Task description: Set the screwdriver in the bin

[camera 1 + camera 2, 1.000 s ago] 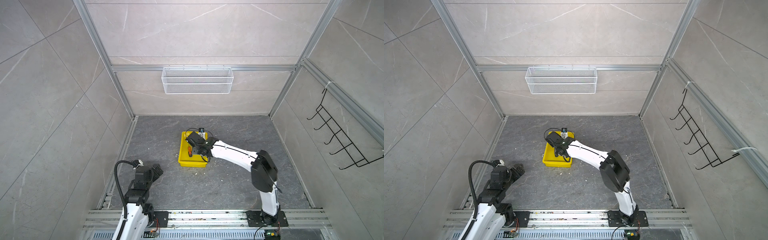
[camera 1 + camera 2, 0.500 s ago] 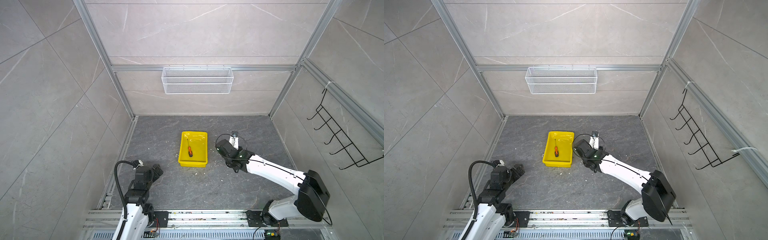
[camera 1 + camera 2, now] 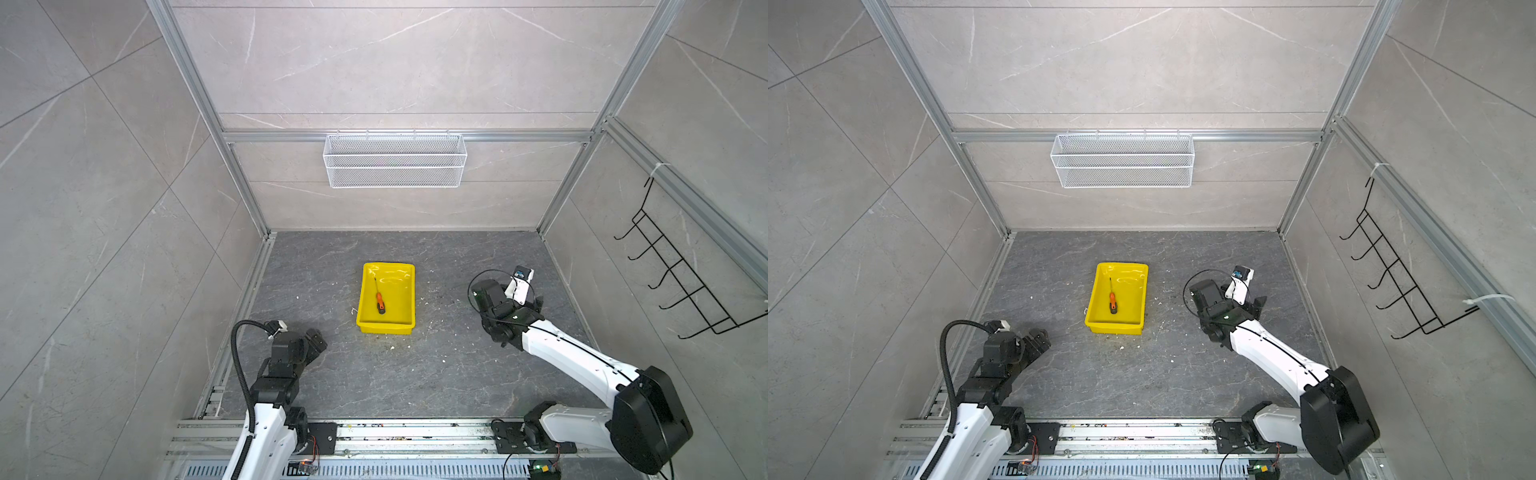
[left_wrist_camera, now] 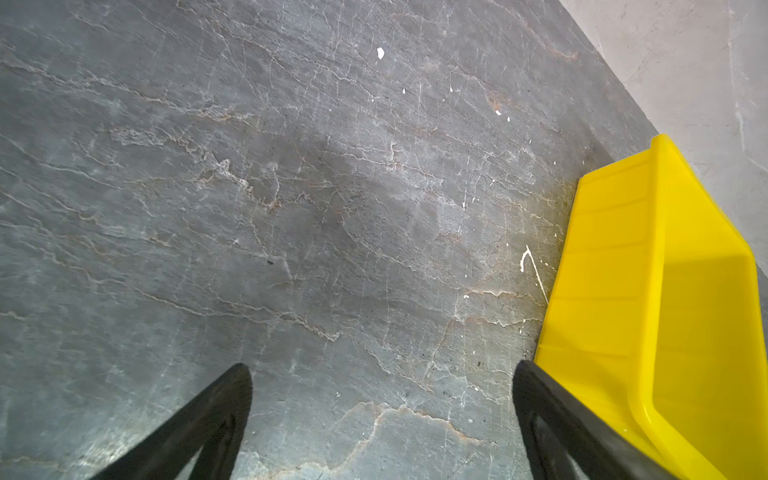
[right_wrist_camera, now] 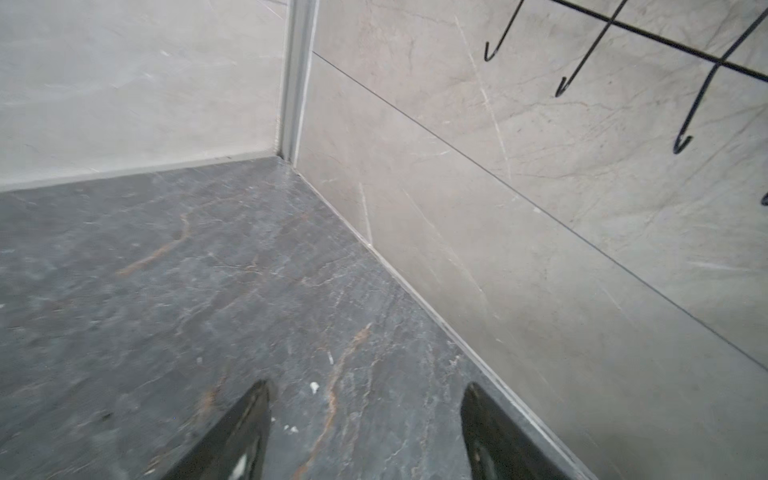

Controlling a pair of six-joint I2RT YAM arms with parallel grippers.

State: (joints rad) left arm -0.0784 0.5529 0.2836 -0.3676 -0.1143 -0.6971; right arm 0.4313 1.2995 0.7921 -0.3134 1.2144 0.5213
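Note:
The screwdriver (image 3: 379, 300) (image 3: 1112, 301), orange-handled with a black butt, lies loose inside the yellow bin (image 3: 399, 309) (image 3: 1130, 309), its thin shaft pointing toward the back wall. The bin sits mid-floor. My right gripper (image 3: 535, 302) (image 3: 1257, 303) is well to the right of the bin near the right wall, and in the right wrist view (image 5: 365, 386) it is open over bare floor with nothing in it. My left gripper (image 3: 318, 338) (image 3: 1040, 336) rests low at the front left, open and empty (image 4: 382, 370), with the bin's outer wall (image 4: 615, 270) beside one finger.
A white wire basket (image 3: 395, 160) hangs on the back wall. A black hook rack (image 3: 681, 286) (image 5: 623, 25) is on the right wall. Small white crumbs (image 3: 432, 322) dot the dark stone floor around the bin. The metal base rail (image 3: 395, 434) runs along the front.
My right arm swung from over the bin far to the right, leaving the screwdriver lying in the bin, and its jaws widened. The left arm has not moved.

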